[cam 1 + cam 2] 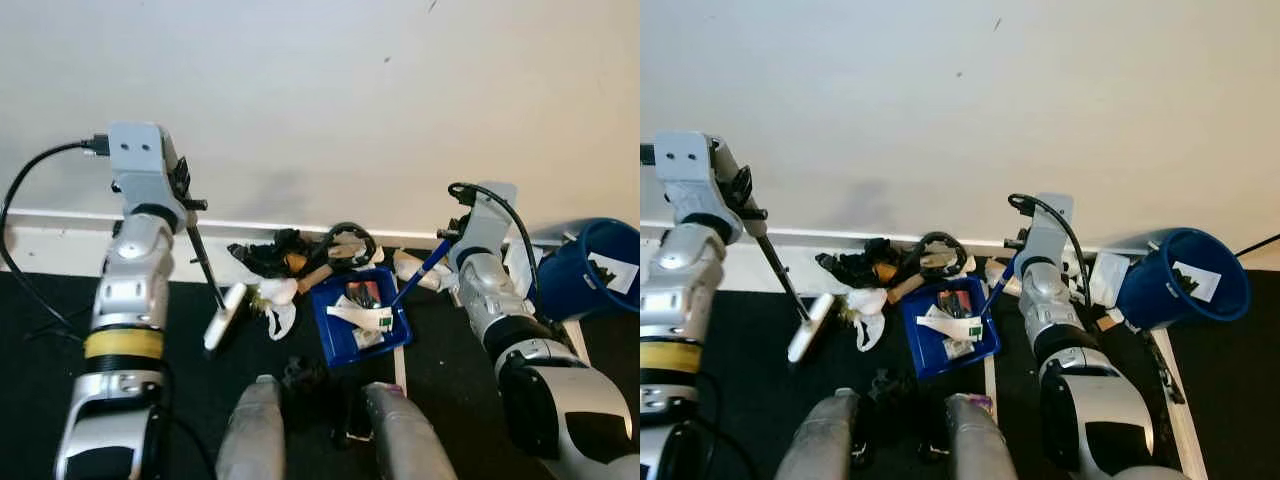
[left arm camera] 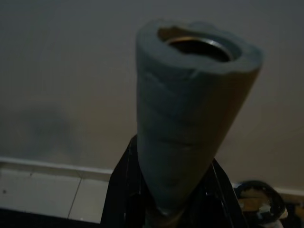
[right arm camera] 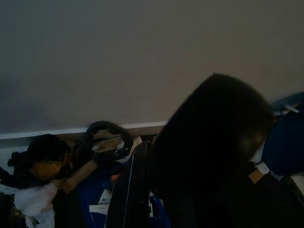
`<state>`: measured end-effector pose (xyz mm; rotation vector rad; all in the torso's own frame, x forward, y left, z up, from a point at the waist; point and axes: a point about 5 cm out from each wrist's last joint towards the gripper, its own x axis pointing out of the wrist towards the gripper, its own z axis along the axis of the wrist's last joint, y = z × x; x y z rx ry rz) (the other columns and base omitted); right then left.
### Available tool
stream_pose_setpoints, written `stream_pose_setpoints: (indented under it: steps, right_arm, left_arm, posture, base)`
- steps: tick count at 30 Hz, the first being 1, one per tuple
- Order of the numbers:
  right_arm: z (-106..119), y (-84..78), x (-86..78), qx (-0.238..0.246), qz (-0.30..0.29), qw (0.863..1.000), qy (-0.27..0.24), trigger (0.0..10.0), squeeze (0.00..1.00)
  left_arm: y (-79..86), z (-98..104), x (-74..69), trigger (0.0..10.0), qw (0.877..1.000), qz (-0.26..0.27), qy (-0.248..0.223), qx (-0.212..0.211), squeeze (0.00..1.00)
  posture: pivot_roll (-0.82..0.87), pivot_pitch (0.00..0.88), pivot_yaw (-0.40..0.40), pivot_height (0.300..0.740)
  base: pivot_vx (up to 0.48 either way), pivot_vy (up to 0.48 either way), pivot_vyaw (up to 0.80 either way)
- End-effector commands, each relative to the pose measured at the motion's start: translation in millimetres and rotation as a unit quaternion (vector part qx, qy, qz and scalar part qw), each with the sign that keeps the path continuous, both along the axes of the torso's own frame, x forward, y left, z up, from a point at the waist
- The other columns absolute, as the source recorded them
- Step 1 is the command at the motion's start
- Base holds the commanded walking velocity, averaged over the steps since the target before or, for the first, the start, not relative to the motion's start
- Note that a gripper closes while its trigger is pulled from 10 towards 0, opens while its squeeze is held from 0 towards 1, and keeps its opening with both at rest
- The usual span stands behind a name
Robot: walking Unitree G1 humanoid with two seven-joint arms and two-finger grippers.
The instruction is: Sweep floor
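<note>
Blue bucket (image 1: 590, 268) tipped by white wall (image 1: 330, 90); black floor (image 1: 40, 330).

Left gripper (image 1: 185, 195): fingers mostly masked by the wrist housing; the grip on the broom handle (image 1: 204, 258) is hard to read.
Right gripper (image 1: 447, 238): fingers hidden behind the wrist.
Right wrist view: a dark rounded shape close to the lens covers much of the dustpan (image 3: 97, 192).
Blue bucket (image 1: 592, 268): cut by the picture's right edge.
Rubbish pile (image 1: 290, 255): some items can be made out, such as white plastic and a black loop.
</note>
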<state>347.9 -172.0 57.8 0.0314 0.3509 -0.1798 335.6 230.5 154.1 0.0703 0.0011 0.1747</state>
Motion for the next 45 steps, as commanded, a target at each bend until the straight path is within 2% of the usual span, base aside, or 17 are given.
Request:
stream_pose_setpoints:
  steps: [1, 2, 5, 6, 9, 20, 24, 26, 27, 31, 34, 38, 41, 42, 43, 44, 45]
  right_arm:
    - [-43, -4.4, -30.7, -0.015, 0.000, 0.993, 0.113, 10.0, 0.00]
    - [-44, -4.0, -30.8, -0.014, 0.000, 0.993, 0.113, 10.0, 0.00]
    - [-44, -3.7, -31.0, -0.014, 0.000, 0.993, 0.113, 10.0, 0.00]
    - [-44, -3.4, -31.0, -0.012, -0.001, 0.994, 0.113, 10.0, 0.00]
    - [-44, -3.4, -31.3, -0.011, -0.002, 0.993, 0.113, 10.0, 0.00]
    - [-47, -2.2, -33.8, -0.008, -0.004, 0.993, 0.119, 10.0, 0.00]
    - [-48, -1.6, -34.2, -0.006, -0.005, 0.993, 0.120, 10.0, 0.00]
    - [-48, -1.4, -34.2, -0.006, -0.005, 0.993, 0.120, 10.0, 0.00]
    - [-48, -1.3, -34.5, -0.005, -0.006, 0.993, 0.121, 10.0, 0.00]
    - [-49, -1.4, -35.0, -0.004, -0.006, 0.992, 0.123, 10.0, 0.00]
    - [-52, -3.9, -37.8, 0.003, -0.010, 0.992, 0.129, 10.0, 0.00]
    - [-55, -7.9, -41.7, 0.011, -0.018, 0.991, 0.136, 10.0, 0.00]
    - [-56, -9.1, -42.7, 0.014, -0.020, 0.990, 0.137, 10.0, 0.02]
    - [-57, -10.2, -43.3, 0.016, -0.022, 0.990, 0.137, 10.0, 0.25]
    - [-57, -11.9, -43.7, 0.019, -0.024, 0.990, 0.136, 10.0, 0.83]
    - [-57, -14.1, -43.9, 0.022, -0.029, 0.990, 0.134, 10.0, 1.00]
    - [-56, -15.6, -44.0, 0.024, -0.032, 0.990, 0.133, 10.0, 1.00]
  left_arm:
    - [-14.4, -3, 0.8, 10.0, 0.999, -0.010, -0.020, -0.025, 0.00]
    - [-32.2, -9, 3.1, 10.0, 0.998, -0.024, -0.016, -0.057, 0.00]
    - [-45.8, -11, 4.4, 10.0, 0.996, -0.038, -0.012, -0.082, 0.00]
    - [-74.0, -9, 4.3, 10.0, 0.987, -0.097, 0.000, -0.130, 0.00]
    - [-96.7, -3, 2.0, 10.0, 0.975, -0.143, 0.003, -0.171, 0.00]
    - [-136.7, 27, -4.4, 10.0, 0.947, -0.231, -0.012, -0.224, 0.00]
    - [-150.5, 37, -12.7, 10.0, 0.936, -0.287, 0.021, -0.202, 0.00]
    - [-151.7, 37, -15.2, 10.0, 0.936, -0.299, 0.033, -0.182, 0.00]
    - [-145.8, 34, -17.8, 10.0, 0.942, -0.307, 0.045, -0.126, 0.00]
    - [-132.1, 29, -18.4, 10.0, 0.951, -0.299, 0.056, -0.058, 0.00]
    - [-90.7, 34, -13.8, 10.0, 0.964, -0.258, 0.062, 0.031, 0.00]
    - [-59.5, 54, -16.5, 10.0, 0.965, -0.249, 0.063, 0.059, 0.00]
    - [-51.1, 64, -19.5, 10.0, 0.963, -0.258, 0.057, 0.054, 0.00]
    - [-44.2, 74, -22.0, 10.0, 0.962, -0.264, 0.049, 0.052, 0.00]
    - [-36.3, 85, -23.7, 10.0, 0.963, -0.263, 0.032, 0.044, 0.00]
    - [-26.5, 96, -23.9, 10.0, 0.968, -0.250, 0.009, 0.028, 0.00]
    - [-20.2, 102, -24.0, 10.0, 0.971, -0.240, -0.006, 0.017, 0.00]
  posture:
    - [0.15, 0.197, -0.137, 0.740]
    - [0.15, 0.197, -0.135, 0.740]
    - [0.14, 0.197, -0.131, 0.740]
    - [0.14, 0.196, -0.127, 0.740]
    - [0.14, 0.196, -0.124, 0.740]
    - [0.16, 0.195, -0.115, 0.740]
    - [0.16, 0.187, -0.111, 0.740]
    - [0.16, 0.186, -0.111, 0.740]
    - [0.16, 0.179, -0.108, 0.740]
    - [0.16, 0.176, -0.107, 0.740]
    - [0.16, 0.157, -0.104, 0.740]
    - [0.17, 0.135, -0.106, 0.740]
    - [0.17, 0.121, -0.106, 0.740]
    - [0.17, 0.110, -0.107, 0.740]
    - [0.17, 0.103, -0.107, 0.740]
    - [0.17, 0.085, -0.105, 0.740]
    - [0.17, 0.085, -0.105, 0.740]
  base:
    - [0.000, 0.000, 0.00]
    - [0.000, 0.000, 0.00]
    - [0.000, 0.000, 0.00]
    - [0.000, 0.000, 0.00]
    - [0.000, 0.000, 0.00]
    - [0.000, 0.000, 0.00]
    - [0.000, 0.000, 0.00]
    - [0.000, 0.000, 0.00]
    - [0.000, 0.000, 0.00]
    - [0.000, 0.000, 0.00]
    - [0.000, 0.000, 0.00]
    - [0.000, 0.000, 0.00]
    - [0.000, 0.000, 0.00]
    - [0.000, 0.000, 0.00]
    - [0.000, 0.000, 0.00]
    - [0.000, 0.000, 0.00]
    - [0.000, 0.000, 0.00]
